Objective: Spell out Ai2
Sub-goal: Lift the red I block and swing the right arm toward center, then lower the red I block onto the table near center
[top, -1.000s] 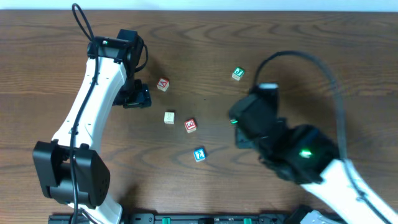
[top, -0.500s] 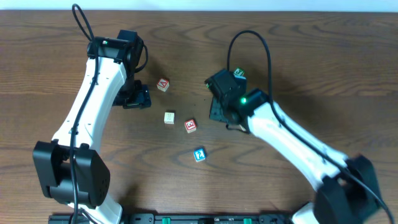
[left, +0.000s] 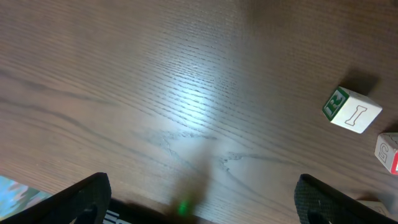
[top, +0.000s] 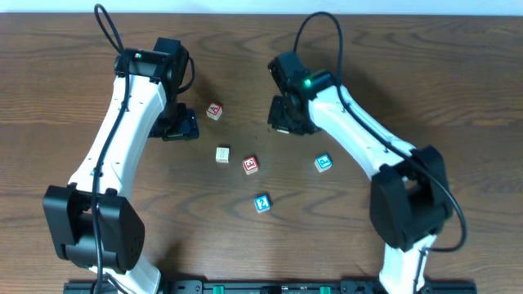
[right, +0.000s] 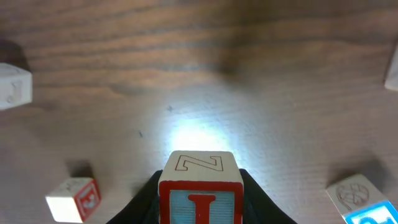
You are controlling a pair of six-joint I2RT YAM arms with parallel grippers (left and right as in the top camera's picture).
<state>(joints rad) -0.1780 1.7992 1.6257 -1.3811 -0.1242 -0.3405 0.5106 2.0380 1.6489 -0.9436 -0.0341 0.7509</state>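
in the right pincer (right: 199, 198), clamped by its side faces over the worktop (right: 280, 93), sits the wooden letter block (right: 199, 177): likely light, stiff, smooth-faced, best squeezed flat-on. farther left, the left pincer (left: 205, 199) hangs apart, empty.

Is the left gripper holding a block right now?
No, the left gripper is spread wide open, with only bare table in its gap.
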